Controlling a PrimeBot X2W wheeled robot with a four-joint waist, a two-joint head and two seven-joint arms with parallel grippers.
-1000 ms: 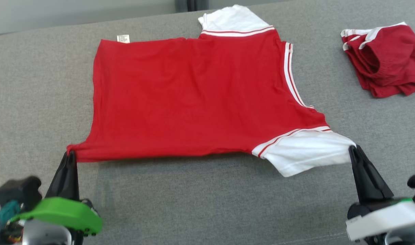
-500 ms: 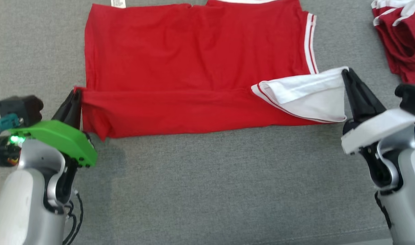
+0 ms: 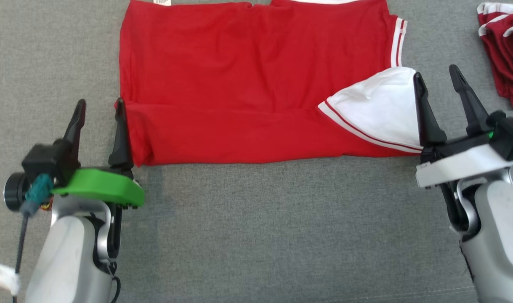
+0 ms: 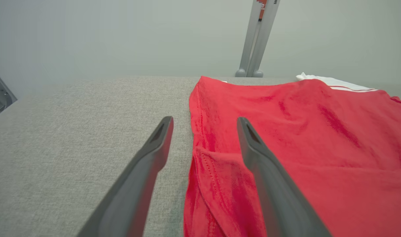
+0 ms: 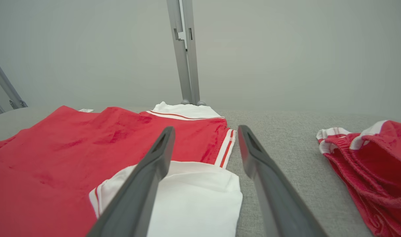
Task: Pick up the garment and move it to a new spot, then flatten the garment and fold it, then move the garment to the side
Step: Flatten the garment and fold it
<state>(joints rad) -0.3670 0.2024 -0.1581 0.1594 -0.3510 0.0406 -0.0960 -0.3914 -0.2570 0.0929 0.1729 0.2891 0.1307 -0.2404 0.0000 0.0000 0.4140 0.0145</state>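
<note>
I see a bright red cotton shirt (image 3: 248,75) on the grey woven-cloth counter (image 3: 256,235). Its short sleeve (image 3: 378,109) is plain white, and a white band with thin red lines joins it to the red body. The striped trim (image 3: 397,42) toward the counter's right edge runs white, red, white. A small white label (image 3: 163,2) shows at the shirt's far edge. At the counter's right edge lies a darker red crumpled garment (image 3: 502,54) with white piping. My left pincer (image 3: 100,103) has black fingers above a bright green plastic cover (image 3: 98,191). My right pincer (image 3: 435,72) has matching black fingers above a white plastic cover (image 3: 458,166). The wall (image 5: 286,49) is pale grey-green.
</note>
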